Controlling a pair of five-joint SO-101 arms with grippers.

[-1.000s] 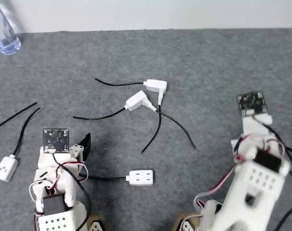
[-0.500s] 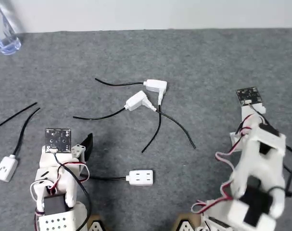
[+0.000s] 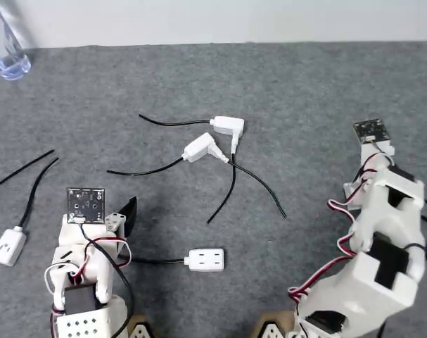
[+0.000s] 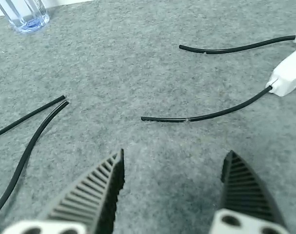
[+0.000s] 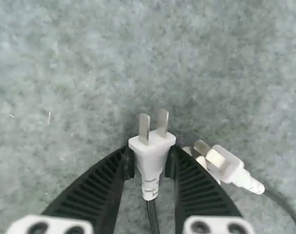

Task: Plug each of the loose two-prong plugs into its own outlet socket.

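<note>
lengthwise, right tool [image 5: 148, 153] clasps plug [image 5: 151, 143]; prongs outward

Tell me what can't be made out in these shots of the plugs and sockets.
- High view: the right arm covers the right gripper and the plug it clamps, so their spot on the table is unclear.
- Right wrist view: the cord of the second plug runs off the edge.
- High view: the slots of the left socket are too small to count.
</note>
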